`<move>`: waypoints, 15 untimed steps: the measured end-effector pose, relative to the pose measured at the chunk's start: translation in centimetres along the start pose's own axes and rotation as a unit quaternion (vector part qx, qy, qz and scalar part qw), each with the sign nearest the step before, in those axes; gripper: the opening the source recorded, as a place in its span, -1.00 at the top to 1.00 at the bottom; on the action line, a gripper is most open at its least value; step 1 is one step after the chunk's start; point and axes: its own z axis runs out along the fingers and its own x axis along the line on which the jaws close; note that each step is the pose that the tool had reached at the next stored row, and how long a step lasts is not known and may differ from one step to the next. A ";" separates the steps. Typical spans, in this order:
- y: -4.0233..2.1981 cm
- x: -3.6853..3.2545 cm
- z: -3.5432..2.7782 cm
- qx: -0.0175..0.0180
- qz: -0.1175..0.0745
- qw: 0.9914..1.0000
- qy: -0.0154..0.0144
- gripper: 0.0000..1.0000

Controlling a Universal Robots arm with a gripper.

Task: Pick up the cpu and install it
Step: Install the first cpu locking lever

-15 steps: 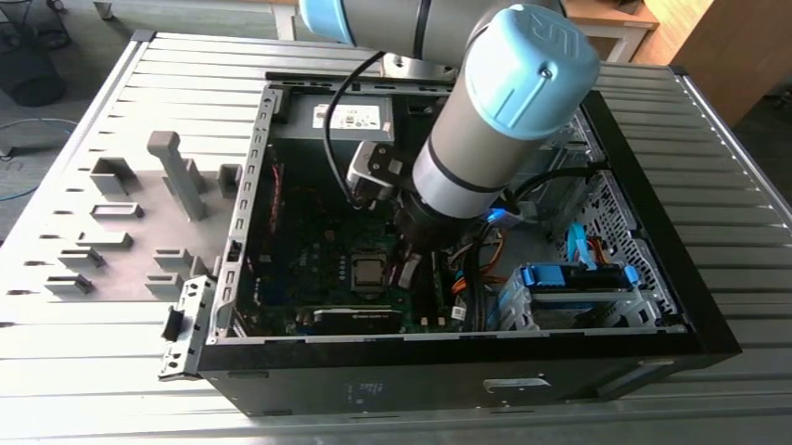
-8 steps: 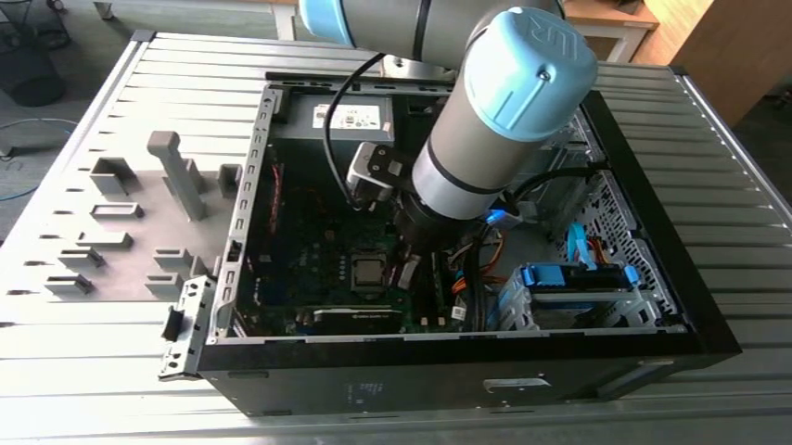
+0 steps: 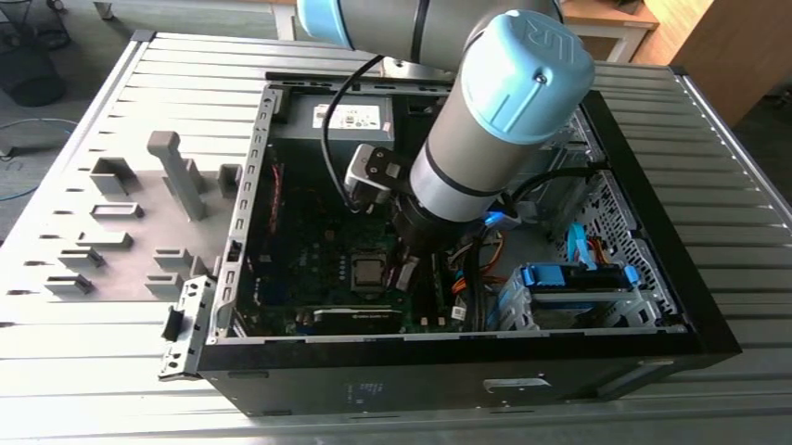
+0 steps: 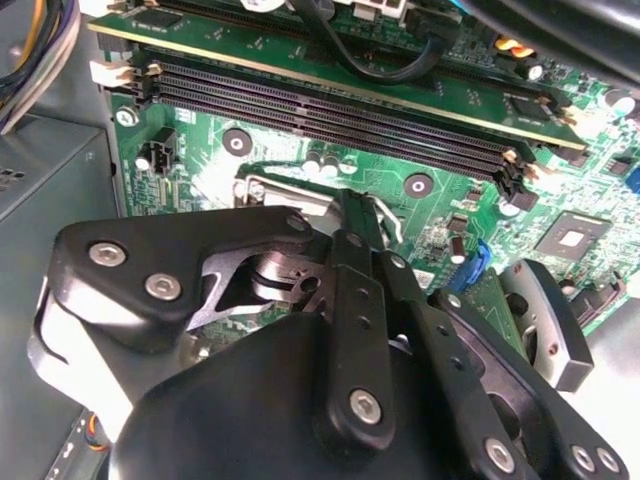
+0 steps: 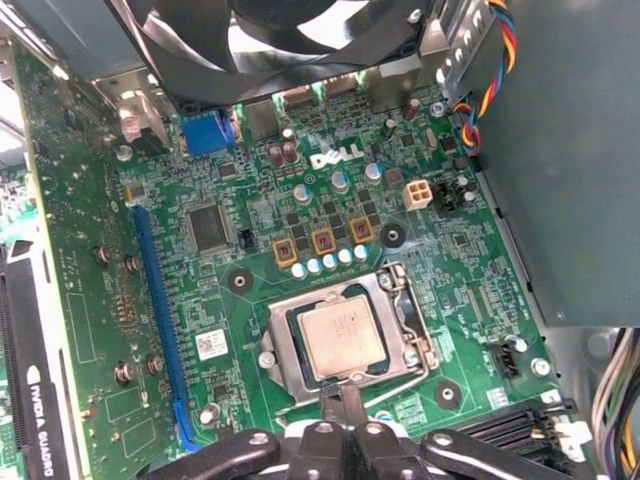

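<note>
The cpu (image 5: 342,335) is lying in its socket (image 5: 275,350) on the board (image 5: 90,330), and the gripper (image 5: 345,400), jaws looking clenched and holding nothing, is hovering just beside its edge. A press on a crooked chip might be bending pins. The first wrist view is showing the chip's seating; the exterior view is showing the arm (image 3: 495,130) inside the case (image 3: 644,232).

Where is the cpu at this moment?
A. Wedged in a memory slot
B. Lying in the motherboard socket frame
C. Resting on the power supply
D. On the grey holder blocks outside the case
B: in the first wrist view the cpu lies flat inside the socket frame on the motherboard, with the gripper at the frame's edge.
</note>
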 end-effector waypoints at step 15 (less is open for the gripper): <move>-0.23 0.34 0.55 0.001 0.000 1.000 0.002 0.79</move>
